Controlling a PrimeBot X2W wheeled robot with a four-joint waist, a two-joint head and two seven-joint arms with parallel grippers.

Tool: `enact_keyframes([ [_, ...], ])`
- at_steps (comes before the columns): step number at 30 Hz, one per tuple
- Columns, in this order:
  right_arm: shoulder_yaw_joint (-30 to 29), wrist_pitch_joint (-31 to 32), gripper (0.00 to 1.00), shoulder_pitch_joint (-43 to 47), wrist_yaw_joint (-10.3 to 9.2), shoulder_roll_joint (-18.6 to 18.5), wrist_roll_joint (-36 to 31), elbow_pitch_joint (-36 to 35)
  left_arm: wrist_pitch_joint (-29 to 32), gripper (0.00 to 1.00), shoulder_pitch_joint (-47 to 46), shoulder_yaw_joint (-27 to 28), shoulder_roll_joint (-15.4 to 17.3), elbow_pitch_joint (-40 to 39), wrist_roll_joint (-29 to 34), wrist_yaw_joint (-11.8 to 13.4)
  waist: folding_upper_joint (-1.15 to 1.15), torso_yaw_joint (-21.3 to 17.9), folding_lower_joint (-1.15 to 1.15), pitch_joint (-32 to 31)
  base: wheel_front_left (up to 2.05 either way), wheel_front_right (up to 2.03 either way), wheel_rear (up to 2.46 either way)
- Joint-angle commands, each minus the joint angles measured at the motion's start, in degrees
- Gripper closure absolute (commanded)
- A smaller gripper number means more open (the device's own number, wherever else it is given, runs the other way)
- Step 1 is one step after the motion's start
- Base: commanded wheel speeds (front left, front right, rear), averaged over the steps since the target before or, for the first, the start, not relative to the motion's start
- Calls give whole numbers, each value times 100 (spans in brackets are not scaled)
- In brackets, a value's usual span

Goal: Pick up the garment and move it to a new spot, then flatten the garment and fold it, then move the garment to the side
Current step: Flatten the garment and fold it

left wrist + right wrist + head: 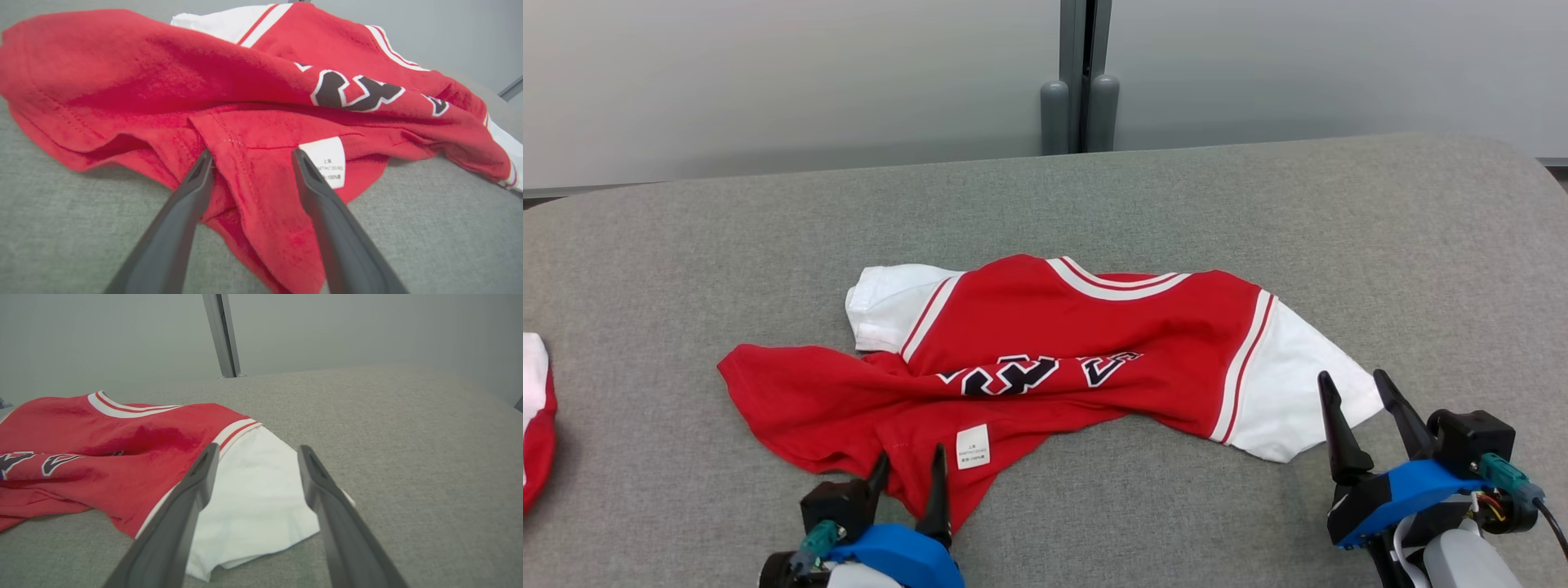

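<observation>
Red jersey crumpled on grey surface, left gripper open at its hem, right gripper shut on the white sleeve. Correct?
Not quite: the right gripper is open at the white sleeve, not shut on it, as the right wrist view shows. The red jersey does lie crumpled on the grey surface, left gripper open at its hem.

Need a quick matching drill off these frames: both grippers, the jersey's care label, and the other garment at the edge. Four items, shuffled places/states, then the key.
Column 1
1. left gripper
2. right gripper
3. care label
4. second red-and-white garment

Column 2
A. at the head view's left edge, cut off by the frame
B. open, fingers at the jersey's white sleeve
C. open, fingers at the jersey's red hem
D. white tag on turned-over red cloth

Pairs: 1-C, 2-B, 3-D, 4-A
</observation>
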Motion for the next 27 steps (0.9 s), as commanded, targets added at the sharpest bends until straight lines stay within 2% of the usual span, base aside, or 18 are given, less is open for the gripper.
enact_keyframes([
  [1, 4, -23, 0, -61, 1, -19, 34, -20, -15, 3, -120, 118, 0, -79, 3, 45, 0, -16, -1, 13, 0, 0, 0],
  [2, 2, -23, 0, -57, 1, -29, 43, -21, -15, 11, -123, 168, 0, -128, 6, 41, 0, -22, -1, 21, 0, 0, 0],
  [3, -1, -23, 0, -57, 1, -37, 52, -17, -15, 28, -111, 190, 0, -147, 16, 38, 0, -27, -1, 26, 0, 0, 0],
  [4, -1, -23, 0, -56, 1, -44, 54, -10, -15, 53, -96, 209, -3, -156, 30, 28, 0, -31, -1, 29, 0, 0, 0],
  [5, 1, -23, 0, -55, 1, -45, 58, -1, -15, 66, -92, 224, -2, -182, 44, 13, 0, -34, -1, 30, 0, 0, 0],
  [6, 2, -23, 0, -53, 1, -45, 61, 8, -15, 100, -89, 238, -1, -203, 58, -1, 0, -36, -1, 33, 0, 0, 0],
  [12, -33, -23, 0, -2, 1, 15, 46, 43, -15, 100, -10, 391, 2, -275, 88, 69, 0, -21, -1, -55, 0, 0, 0],
  [16, -96, -23, 0, 110, 1, 86, 5, 81, -16, 100, 68, 770, 2, -406, 284, 117, 0, -11, -1, -231, 0, 0, 0],
  [21, -113, -24, 0, 313, 1, 222, -79, 175, -15, 100, 321, 1264, 48, -356, 700, 28, 0, -53, -1, -523, 0, 0, 0],
  [27, -50, -23, 0, 459, 1, 342, -214, 176, -15, 100, 541, 1770, 45, -301, 852, -7, 0, -138, -1, -706, 0, 0, 0],
])
